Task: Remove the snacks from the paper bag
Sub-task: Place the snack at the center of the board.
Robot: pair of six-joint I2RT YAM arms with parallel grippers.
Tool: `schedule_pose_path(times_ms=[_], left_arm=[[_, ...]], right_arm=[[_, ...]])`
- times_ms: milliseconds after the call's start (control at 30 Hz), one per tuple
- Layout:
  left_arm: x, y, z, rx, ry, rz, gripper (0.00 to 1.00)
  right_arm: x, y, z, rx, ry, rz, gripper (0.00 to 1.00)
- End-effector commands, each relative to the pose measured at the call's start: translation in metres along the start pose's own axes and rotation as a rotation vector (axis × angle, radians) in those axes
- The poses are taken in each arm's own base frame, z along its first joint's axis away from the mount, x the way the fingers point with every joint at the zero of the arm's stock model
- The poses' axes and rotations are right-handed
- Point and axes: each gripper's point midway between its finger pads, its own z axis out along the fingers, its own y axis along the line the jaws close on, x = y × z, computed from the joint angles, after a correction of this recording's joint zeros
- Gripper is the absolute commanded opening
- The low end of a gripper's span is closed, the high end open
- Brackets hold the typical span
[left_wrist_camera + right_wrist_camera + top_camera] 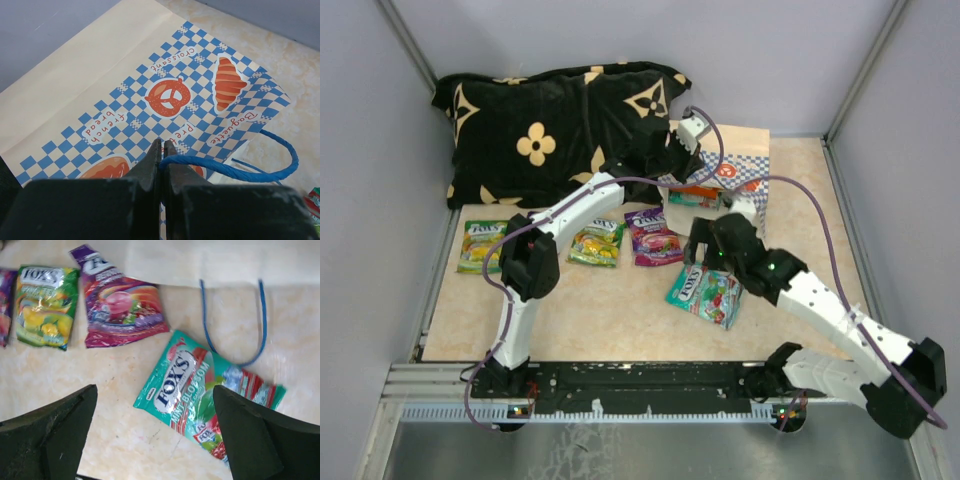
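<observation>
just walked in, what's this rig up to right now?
The left arm's fingers are shut on a blue cord handle of the paper bag, at the far side next to the black cushion. The right arm's fingers are open and hover over a teal packet lying on the table. A purple packet, a green packet and a second green packet also lie out on the table.

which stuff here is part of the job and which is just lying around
Job:
bag, handle pinched by left fingers
teal packet
magenta packet
green packet
far-left green packet

Lying about:
cushion
</observation>
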Motion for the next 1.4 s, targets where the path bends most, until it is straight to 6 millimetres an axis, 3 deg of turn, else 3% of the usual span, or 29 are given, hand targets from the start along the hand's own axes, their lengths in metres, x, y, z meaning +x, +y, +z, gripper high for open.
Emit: schedule_pose_path(times_ms=[0, 100, 200, 367, 633, 700, 900, 1000, 1133, 1367], left_arm=[[-0.038, 0.008, -0.018, -0.017, -0.069, 0.000, 0.00], [-0.041, 0.005, -0.021, 0.002, -0.076, -0.014, 0.00], [-0.043, 0.004, -0.024, 0.011, -0.076, -0.010, 0.00], [-0.045, 0.009, -0.030, -0.002, -0.068, 0.002, 0.00], [-0.045, 0.006, -0.028, 0.030, -0.079, -0.026, 0.00], [-0.047, 0.005, -0.027, 0.035, -0.082, -0.034, 0.00], [-0.052, 0.002, -0.030, 0.044, -0.089, -0.037, 0.00], [-0.050, 0.000, -0.028, 0.055, -0.085, -0.043, 0.00], [-0.045, -0.001, -0.025, 0.063, -0.077, -0.053, 0.00], [-0.044, -0.001, -0.024, 0.065, -0.081, -0.058, 0.00]], right_arm=[[0.006, 0.018, 0.002, -0.137, 0.177, -0.633, 0.99], [0.049, 0.000, 0.017, -0.179, 0.374, -0.905, 0.99], [0.076, 0.005, 0.025, -0.325, 0.444, -1.072, 0.99], [0.079, 0.020, 0.026, -0.483, 0.345, -1.189, 0.99], [0.100, -0.004, 0.039, -0.479, 0.395, -1.234, 0.99], [0.099, -0.006, 0.045, -0.477, 0.400, -1.200, 0.99], [0.070, -0.020, 0.072, -0.291, 0.342, -1.044, 0.99], [0.077, -0.024, 0.076, -0.262, 0.334, -0.946, 0.99], [0.070, -0.048, 0.078, -0.089, 0.342, -0.889, 0.99], [0.049, -0.047, 0.077, 0.027, 0.320, -0.803, 0.99]])
